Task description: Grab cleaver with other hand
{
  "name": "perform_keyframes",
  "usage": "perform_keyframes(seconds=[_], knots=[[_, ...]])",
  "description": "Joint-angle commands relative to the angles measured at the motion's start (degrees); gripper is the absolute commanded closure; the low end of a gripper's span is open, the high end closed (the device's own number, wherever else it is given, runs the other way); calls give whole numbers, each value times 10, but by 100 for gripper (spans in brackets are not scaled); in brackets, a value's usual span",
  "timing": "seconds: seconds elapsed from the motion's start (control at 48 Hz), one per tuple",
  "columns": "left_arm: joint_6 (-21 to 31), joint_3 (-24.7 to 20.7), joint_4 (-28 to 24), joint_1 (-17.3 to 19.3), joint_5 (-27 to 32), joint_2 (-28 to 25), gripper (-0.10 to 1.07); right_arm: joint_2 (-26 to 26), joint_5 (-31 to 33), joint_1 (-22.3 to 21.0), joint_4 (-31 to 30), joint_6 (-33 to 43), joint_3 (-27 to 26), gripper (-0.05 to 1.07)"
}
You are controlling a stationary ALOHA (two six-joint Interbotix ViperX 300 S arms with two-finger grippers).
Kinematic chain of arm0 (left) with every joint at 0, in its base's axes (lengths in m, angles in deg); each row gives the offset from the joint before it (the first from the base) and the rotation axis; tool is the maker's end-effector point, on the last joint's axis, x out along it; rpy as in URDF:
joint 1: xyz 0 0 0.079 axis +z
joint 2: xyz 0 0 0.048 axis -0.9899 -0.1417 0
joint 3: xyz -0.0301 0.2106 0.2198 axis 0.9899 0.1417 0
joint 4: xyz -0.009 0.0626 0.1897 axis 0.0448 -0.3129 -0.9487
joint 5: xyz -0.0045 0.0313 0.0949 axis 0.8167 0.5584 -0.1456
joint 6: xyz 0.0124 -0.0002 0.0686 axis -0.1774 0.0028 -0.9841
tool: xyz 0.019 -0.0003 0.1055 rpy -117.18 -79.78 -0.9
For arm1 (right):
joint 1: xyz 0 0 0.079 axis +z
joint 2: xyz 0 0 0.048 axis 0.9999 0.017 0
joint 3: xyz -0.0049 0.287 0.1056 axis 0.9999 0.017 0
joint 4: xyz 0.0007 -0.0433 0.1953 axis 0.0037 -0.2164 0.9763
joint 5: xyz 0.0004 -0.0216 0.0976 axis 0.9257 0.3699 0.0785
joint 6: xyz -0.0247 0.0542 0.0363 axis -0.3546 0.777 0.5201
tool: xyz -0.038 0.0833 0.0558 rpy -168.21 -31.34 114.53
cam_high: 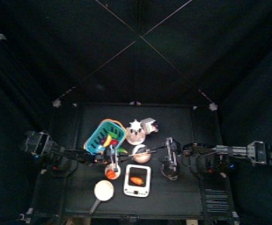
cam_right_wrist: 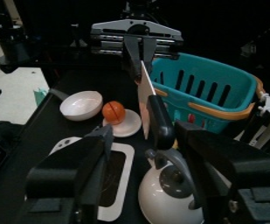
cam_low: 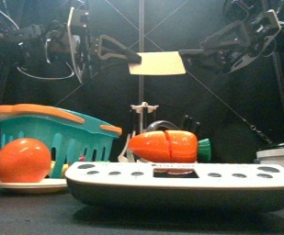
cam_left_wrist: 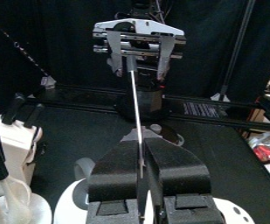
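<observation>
Two arms meet above the middle of the table. From the left, the left gripper is clenched on the blade end of the cleaver, which hangs in the air well clear of the items below, its pale blade between the two grippers. The black handle points toward the right gripper, whose jaws stand wide apart, one on each side of the handle and released from it.

On the table, from left to right in the front view: an orange ball on a small white plate, a teal basket behind it, a white tray at the front edge, and an orange toy vegetable on the tray.
</observation>
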Motion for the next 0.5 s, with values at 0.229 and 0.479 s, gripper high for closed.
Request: perform_keyframes(seconds=[0.229,0.479], knots=[[0,-3,-5,-3,-5,6,60,-23,1,1,4,3,9,6],[0,7,-5,-6,-2,8,60,-61,72,11,13,10,53,6]])
